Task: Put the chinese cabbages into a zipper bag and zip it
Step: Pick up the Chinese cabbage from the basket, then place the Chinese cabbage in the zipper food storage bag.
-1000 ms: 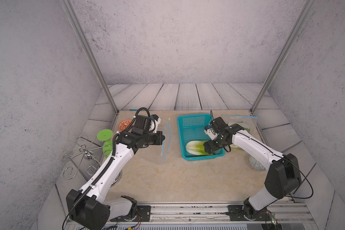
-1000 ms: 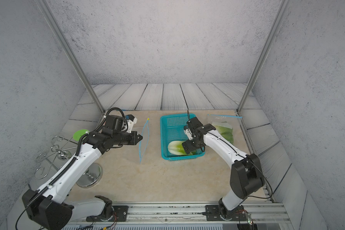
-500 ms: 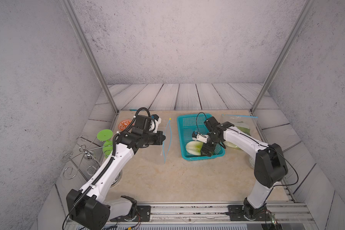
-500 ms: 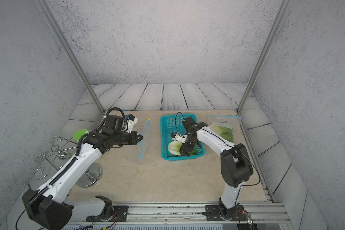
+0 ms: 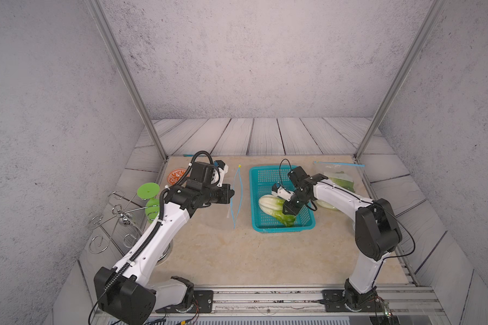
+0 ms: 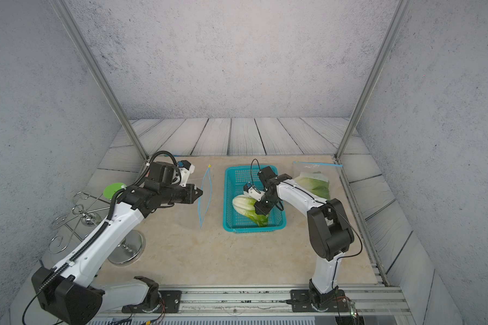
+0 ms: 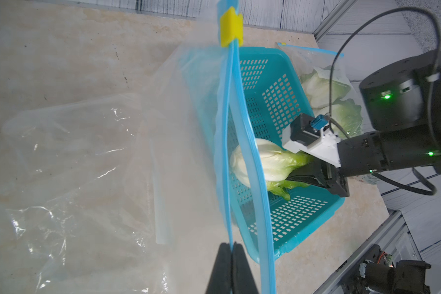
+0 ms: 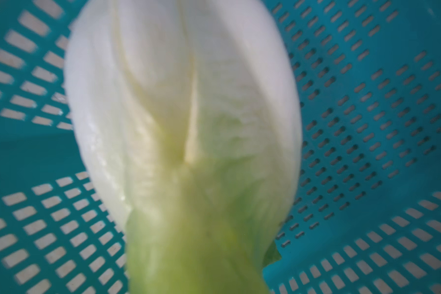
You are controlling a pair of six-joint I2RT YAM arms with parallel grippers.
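In both top views a chinese cabbage (image 5: pixel 269 203) (image 6: pixel 243 204), white base and green leaves, lies in the teal basket (image 5: pixel 282 228) (image 6: pixel 248 228). My right gripper (image 5: pixel 287 209) (image 6: pixel 259 210) reaches into the basket and is shut on its green leafy end; in the right wrist view the cabbage (image 8: pixel 183 114) hides the fingers. My left gripper (image 5: pixel 231 194) (image 7: pixel 231 250) is shut on the blue rim of a clear zipper bag (image 5: pixel 236 197) (image 7: pixel 228 127) and holds it upright left of the basket, mouth slightly parted, yellow slider (image 7: pixel 231 26) at the far end.
A second zipper bag (image 5: pixel 337 180) (image 6: pixel 313 183) with cabbages inside lies at the back right, behind my right arm. At the left stand a green goblet (image 5: pixel 148 191), a wire rack (image 5: pixel 119 216) and an orange plate (image 5: pixel 176 175).
My right gripper has swung left and down inside the basket onto the cabbage and closed on its leafy end. The left arm and the bag have stayed put.
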